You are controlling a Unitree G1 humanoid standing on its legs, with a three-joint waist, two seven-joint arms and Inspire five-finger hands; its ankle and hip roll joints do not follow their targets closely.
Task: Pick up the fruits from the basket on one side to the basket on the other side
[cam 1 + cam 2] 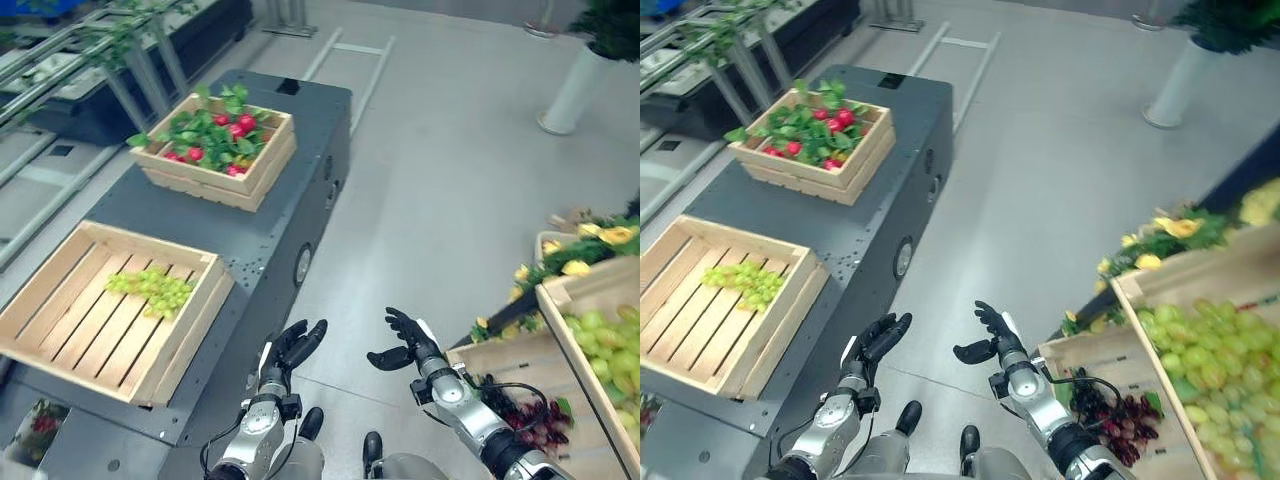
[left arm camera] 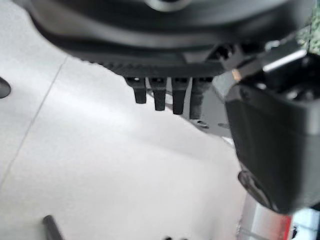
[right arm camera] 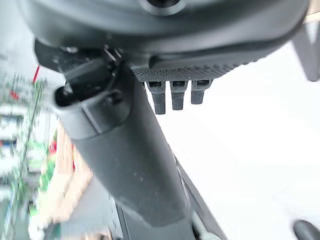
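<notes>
Left eye view: we see green grapes (image 1: pixel 152 291) in the near crate (image 1: pixel 60 330) on the grey table (image 1: pixel 270 215).
Right eye view: more grapes (image 1: pixel 1200 365) right of that table.
Left wrist view: left hand (image 2: pixel 165 75) relaxed, empty.
Right wrist view: right hand (image 3: pixel 175 70) loosely spread, empty.

Bright, even light – pale glare on the floor (image 1: pixel 450 200) – both wrist views blurred close up

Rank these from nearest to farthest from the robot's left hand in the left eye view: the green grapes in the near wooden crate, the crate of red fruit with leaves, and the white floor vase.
1. Green grapes in the near slatted wooden crate, just up-left of the left hand.
2. Wooden crate of red fruit and leaves, farther along the grey table.
3. White floor vase, far right across the floor.
</notes>
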